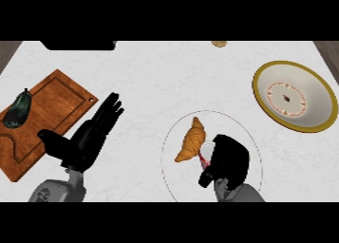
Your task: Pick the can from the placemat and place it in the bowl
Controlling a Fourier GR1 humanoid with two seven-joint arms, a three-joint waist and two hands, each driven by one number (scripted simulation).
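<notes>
A round pale placemat lies on the counter at the lower middle. The can, red with a white top, is on it and mostly hidden by my right hand, whose fingers are curled round it. The bowl, white with a gold rim and a patterned centre, stands apart at the upper right. On the left, my left hand rests open, fingers pointing up and away.
A croissant lies on the placemat just left of the can. A wooden cutting board at the left carries a dark green vegetable. A small brown object and a dark shape sit at the far edge.
</notes>
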